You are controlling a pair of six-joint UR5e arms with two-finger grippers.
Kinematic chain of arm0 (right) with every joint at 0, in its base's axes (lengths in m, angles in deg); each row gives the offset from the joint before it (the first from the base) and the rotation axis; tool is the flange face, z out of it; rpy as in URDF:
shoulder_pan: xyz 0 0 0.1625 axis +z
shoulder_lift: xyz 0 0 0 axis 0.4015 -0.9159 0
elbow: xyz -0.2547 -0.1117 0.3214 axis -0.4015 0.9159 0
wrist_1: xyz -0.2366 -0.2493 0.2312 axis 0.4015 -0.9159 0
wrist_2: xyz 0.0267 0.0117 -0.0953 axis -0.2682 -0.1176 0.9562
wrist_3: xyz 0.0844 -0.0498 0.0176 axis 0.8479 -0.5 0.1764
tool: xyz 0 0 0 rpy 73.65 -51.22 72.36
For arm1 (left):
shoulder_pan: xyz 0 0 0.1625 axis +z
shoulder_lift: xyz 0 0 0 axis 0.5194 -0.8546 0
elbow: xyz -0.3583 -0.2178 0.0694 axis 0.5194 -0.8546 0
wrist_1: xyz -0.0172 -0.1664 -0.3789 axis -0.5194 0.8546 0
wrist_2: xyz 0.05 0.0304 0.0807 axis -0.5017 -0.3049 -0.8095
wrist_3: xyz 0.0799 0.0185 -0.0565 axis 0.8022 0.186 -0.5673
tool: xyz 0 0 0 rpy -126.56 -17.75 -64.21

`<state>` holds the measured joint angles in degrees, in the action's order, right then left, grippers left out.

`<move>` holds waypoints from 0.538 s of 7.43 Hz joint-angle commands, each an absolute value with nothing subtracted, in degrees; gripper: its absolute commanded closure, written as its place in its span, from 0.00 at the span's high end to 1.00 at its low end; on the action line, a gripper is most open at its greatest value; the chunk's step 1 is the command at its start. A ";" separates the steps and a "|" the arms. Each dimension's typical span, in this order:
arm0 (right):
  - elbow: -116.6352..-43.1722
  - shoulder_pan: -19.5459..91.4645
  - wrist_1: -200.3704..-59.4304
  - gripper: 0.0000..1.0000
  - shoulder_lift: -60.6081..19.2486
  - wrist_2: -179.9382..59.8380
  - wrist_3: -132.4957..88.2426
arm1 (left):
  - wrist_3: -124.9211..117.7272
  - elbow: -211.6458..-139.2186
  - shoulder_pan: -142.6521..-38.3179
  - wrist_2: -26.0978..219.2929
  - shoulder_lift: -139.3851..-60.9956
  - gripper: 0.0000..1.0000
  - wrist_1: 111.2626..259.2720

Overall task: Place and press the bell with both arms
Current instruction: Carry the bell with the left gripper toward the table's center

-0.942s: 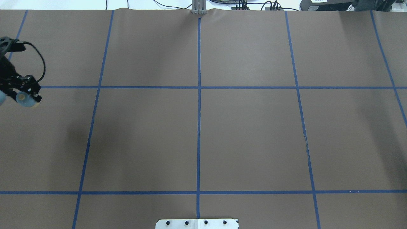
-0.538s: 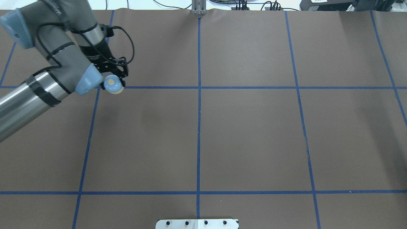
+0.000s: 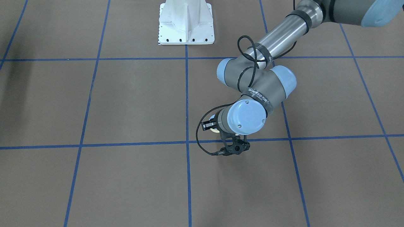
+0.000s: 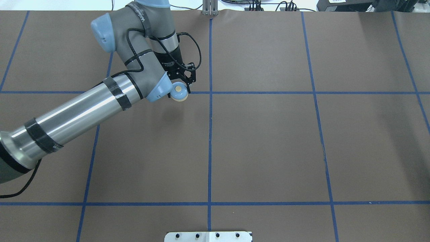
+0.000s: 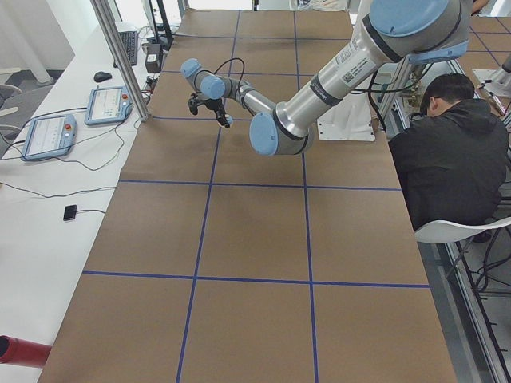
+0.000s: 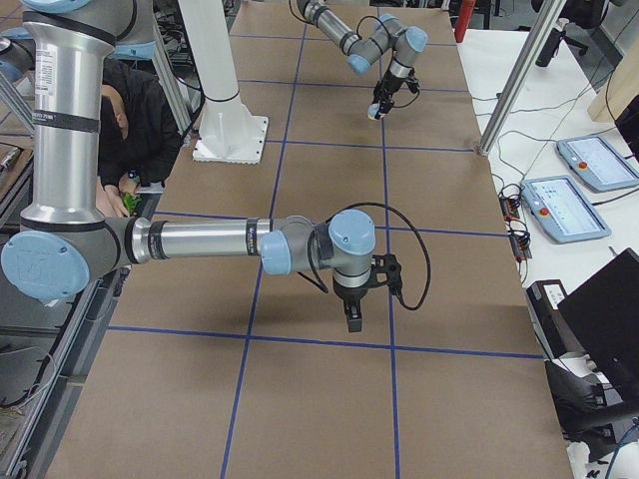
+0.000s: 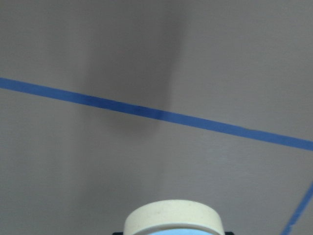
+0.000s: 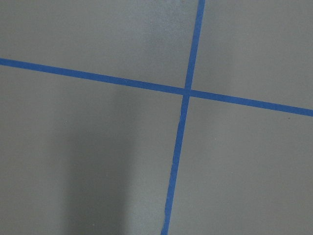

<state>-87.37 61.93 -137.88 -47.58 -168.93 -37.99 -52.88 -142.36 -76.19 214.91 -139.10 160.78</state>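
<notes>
The left arm (image 4: 84,111) reaches further across the brown desk (image 4: 268,141) than half a second ago, jaws clamped on the bell (image 4: 179,91), held above a blue tape line (image 4: 268,92) near centre; jaws of the right arm (image 6: 200,239) cannot be judged; tablets (image 5: 108,104) lie on the white bench (image 5: 48,207) beyond

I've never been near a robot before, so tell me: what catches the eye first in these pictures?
The big silver-and-grey left arm stretches over the brown, blue-gridded table, and the left gripper holds a small light-blue bell near the table's middle. The right arm hangs over the table's other end, its right gripper pointing down.
</notes>
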 commanded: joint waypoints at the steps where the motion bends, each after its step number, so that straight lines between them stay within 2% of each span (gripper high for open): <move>1: -87.37 61.93 -137.88 1.00 -47.55 -168.95 -38.01 | -56.72 -136.59 -74.10 214.64 -142.55 0.01 166.46; 3: -87.37 61.93 -137.88 1.00 -47.55 -169.04 -37.92 | -59.51 -130.81 -72.17 212.37 -147.46 0.03 169.24; 4: -87.37 61.93 -137.88 1.00 -47.55 -168.95 -38.01 | -63.27 -129.30 -70.59 208.00 -147.48 0.03 173.97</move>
